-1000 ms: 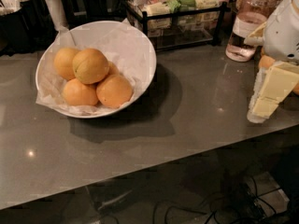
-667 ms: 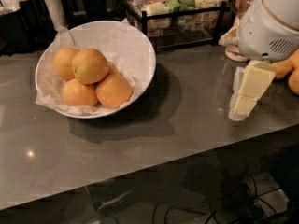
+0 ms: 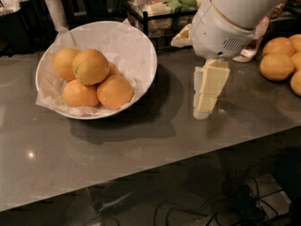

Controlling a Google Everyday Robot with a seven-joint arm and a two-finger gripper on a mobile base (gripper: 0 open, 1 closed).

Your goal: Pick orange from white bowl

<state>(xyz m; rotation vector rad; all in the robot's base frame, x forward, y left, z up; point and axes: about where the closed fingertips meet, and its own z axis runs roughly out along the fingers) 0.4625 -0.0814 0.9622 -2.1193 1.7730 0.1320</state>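
Observation:
The white bowl (image 3: 146, 55), lined with crinkled white paper, stands on the grey counter at the left. Several oranges lie in it. The orange (image 3: 90, 66), dull yellow-orange with a crease line across its skin, sits on top of the others at the middle left. Brighter oranges lie beside it (image 3: 115, 91) and below it (image 3: 79, 93). My gripper (image 3: 204, 109) hangs from the white arm and points down at the counter. It is to the right of the bowl, about a bowl's half-width from the rim, and touches nothing in the bowl.
More oranges (image 3: 276, 65) lie in a pile at the counter's right edge. A black wire rack (image 3: 155, 18) with packets stands behind the bowl. Dark containers (image 3: 19, 13) stand at the back left. The counter's front edge (image 3: 141, 173) runs below, with cables on the floor.
The arm and gripper have moved left from the right edge of view toward the bowl. The bowl and oranges have not moved.

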